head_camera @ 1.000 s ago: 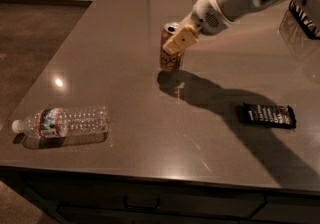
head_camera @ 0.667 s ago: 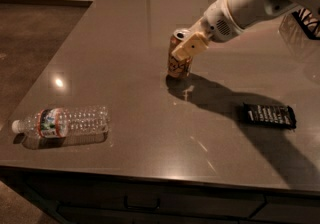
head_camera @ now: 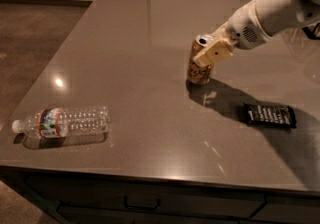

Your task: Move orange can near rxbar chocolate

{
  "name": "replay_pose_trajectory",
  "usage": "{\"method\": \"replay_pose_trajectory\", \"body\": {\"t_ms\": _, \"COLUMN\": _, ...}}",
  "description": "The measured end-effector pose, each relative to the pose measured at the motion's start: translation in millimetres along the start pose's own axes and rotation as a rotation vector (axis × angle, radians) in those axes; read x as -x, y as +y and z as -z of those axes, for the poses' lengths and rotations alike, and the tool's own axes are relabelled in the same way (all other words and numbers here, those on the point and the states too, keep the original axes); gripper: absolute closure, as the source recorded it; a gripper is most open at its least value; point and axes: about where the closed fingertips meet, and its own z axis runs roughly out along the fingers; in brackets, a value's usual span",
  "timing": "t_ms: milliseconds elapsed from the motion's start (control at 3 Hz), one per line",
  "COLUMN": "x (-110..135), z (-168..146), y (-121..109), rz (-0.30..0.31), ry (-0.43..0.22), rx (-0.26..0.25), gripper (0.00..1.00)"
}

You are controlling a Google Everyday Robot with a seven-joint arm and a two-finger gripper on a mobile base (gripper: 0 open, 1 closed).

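Note:
The orange can [head_camera: 199, 67] stands upright on the grey table [head_camera: 140, 43], right of centre. My gripper [head_camera: 210, 51] comes in from the upper right on a white arm and is shut on the can's upper half, one beige finger [head_camera: 214, 53] across its front. The rxbar chocolate [head_camera: 269, 115], a flat black wrapper with white lettering, lies on the table to the right of and nearer than the can, about one can height away from it.
A clear plastic water bottle [head_camera: 62, 121] lies on its side near the table's front left corner. The table's front edge [head_camera: 150, 175] runs along the bottom, with drawers below. Bare floor lies to the left.
My gripper has carried the orange can to the right and slightly nearer, closer to the rxbar chocolate. The bar and the bottle have not moved.

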Motion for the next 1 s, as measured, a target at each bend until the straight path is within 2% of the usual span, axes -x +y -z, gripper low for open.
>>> {"method": "replay_pose_trajectory", "body": {"t_ms": 667, "x": -44, "z": 26, "y": -11, "rz": -0.06, "ry": 0.059, "rx": -0.054, "gripper": 1.0}}
{"method": "replay_pose_trajectory", "body": {"t_ms": 1000, "x": -64, "z": 36, "y": -16, "rz": -0.102, "ry": 0.074, "rx": -0.084, "gripper": 0.85}}
